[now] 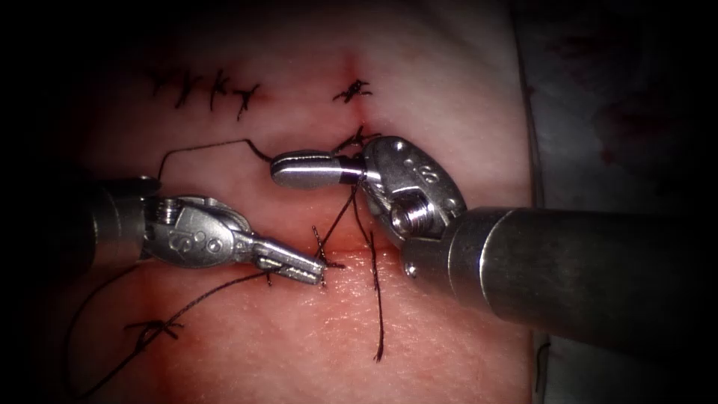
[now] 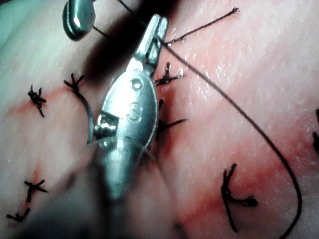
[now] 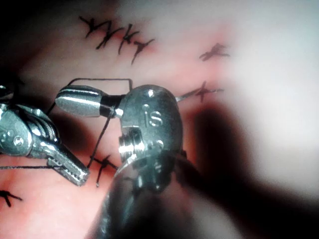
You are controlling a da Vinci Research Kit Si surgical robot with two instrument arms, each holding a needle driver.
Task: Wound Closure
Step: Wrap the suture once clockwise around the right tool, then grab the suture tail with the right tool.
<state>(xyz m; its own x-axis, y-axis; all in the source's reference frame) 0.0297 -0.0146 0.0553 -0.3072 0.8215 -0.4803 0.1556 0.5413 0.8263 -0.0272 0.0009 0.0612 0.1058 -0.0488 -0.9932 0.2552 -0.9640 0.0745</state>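
**Both tools at the cut, thread around the right tool; needle on the tissue**

Landmark: the cut (image 1: 359,239) in the tissue (image 1: 419,329), running across the endoscope view under both tool tips.

Left tool (image 1: 305,266): jaws closed. The tip lies at the cut, pointing right, touching a short tied knot (image 1: 323,258) with upright cut ends. A strand crosses just under the jaws, but I cannot tell whether they pinch it or merely rest on it.

Right tool (image 1: 303,169): jaws closed, long axis pointing left, lying above the cut. The thread (image 1: 202,148) runs leftward from the needle behind its jaws, rises, then drops in a loop toward the left tool's shaft. Judged: the thread is wound around it.

Two strands hang from under the right tool's wrist down to the cut; one free end (image 1: 379,352) trails well below it.

Needle: on the tissue behind the right tool's jaws; not in either tool.

Key relation: the knot lies below the right tool and directly at the left tool's tip, so the left arm is the nearer.

Finished stitches (image 1: 206,90) sit above and left of the cut.
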